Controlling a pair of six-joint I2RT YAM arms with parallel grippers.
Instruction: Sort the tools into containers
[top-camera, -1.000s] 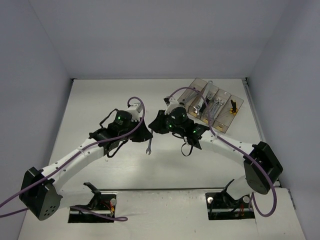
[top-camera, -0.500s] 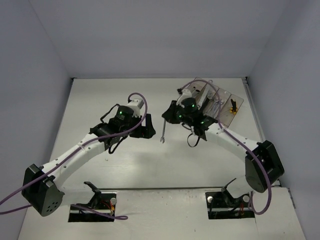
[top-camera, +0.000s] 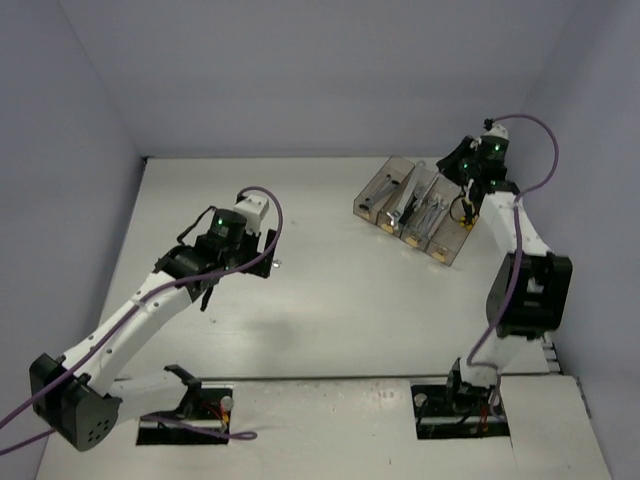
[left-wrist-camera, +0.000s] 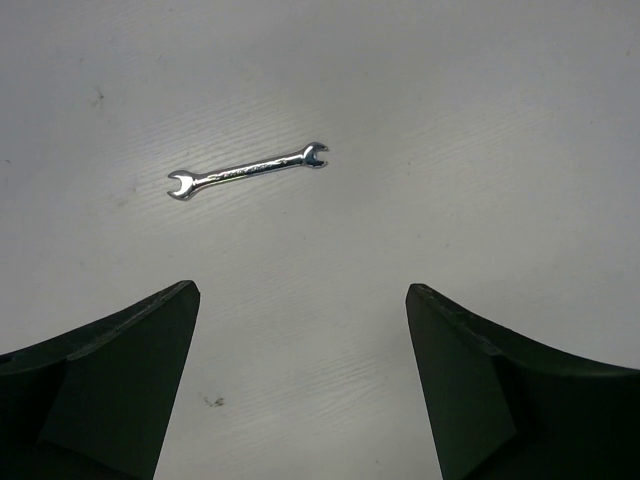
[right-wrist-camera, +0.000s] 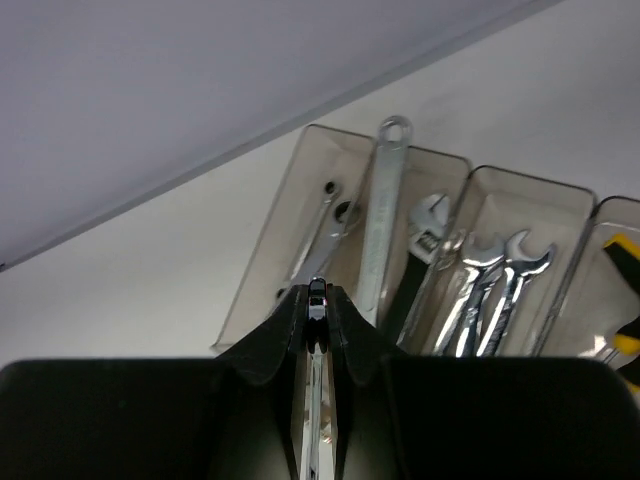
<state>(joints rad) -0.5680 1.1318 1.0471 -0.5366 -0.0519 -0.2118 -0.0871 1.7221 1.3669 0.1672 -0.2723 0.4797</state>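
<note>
Thin silver wrench (right-wrist-camera: 316, 400) pinched tight in the right gripper (right-wrist-camera: 317, 292), with the bins (right-wrist-camera: 268, 262) just past its tips.
The bins sit upper right in the overhead shot. They hold a long wrench (right-wrist-camera: 382, 215), a black-handled adjustable wrench (right-wrist-camera: 410, 290), a pair of open-end wrenches (right-wrist-camera: 470, 295) and a yellow-and-black driver (right-wrist-camera: 625, 255). One small wrench (left-wrist-camera: 248, 170) lies loose on the table (left-wrist-camera: 480, 120), upper left of the left wrist view. The left gripper (left-wrist-camera: 300, 300) is spread wide above it, holding nothing.

The right end effector (right-wrist-camera: 316, 296) carried its wrench (right-wrist-camera: 313, 420) from mid-table to the containers (top-camera: 376, 192); the left end effector (left-wrist-camera: 300, 292) opened.
</note>
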